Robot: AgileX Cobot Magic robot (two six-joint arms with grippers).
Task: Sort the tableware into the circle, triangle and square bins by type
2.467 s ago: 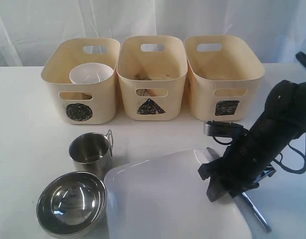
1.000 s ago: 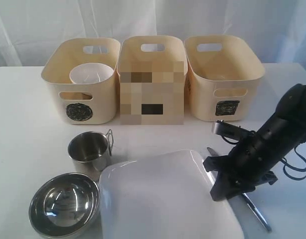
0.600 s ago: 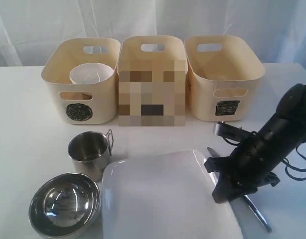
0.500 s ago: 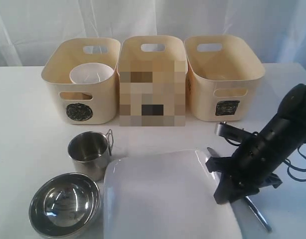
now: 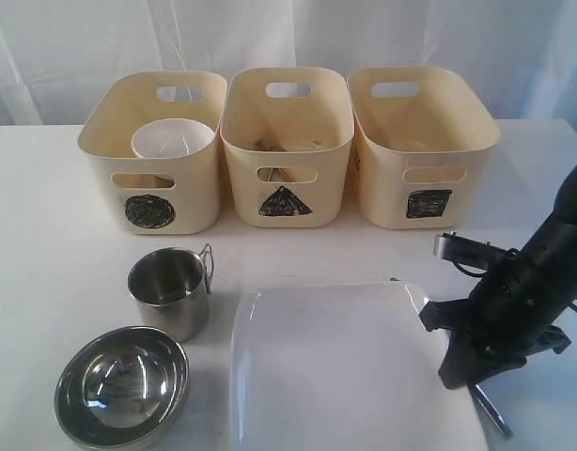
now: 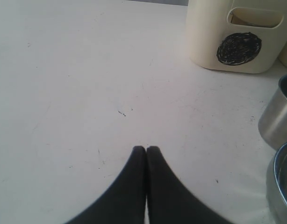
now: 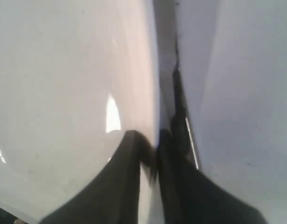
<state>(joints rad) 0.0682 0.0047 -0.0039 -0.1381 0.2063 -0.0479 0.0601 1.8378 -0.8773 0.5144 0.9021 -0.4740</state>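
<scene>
White plate (image 5: pixel 345 376) sits edge-clamped in the right pincer (image 7: pixel 152 142) (left pincer (image 6: pixel 146 150) together over open table (image 6: pixel 87 84)).

White plate (image 5: pixel 345 376) cut off below, cutlery (image 5: pixel 492 420) mostly hidden under right arm (image 5: pixel 528 282), triangle bin (image 5: pixel 243 183) contents dim, perhaps chopsticks (image 5: pixel 270 147)

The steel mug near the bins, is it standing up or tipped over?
Upright. The steel mug rests on its base on the table, with its open mouth facing up and its handle sticking out sideways.
</scene>
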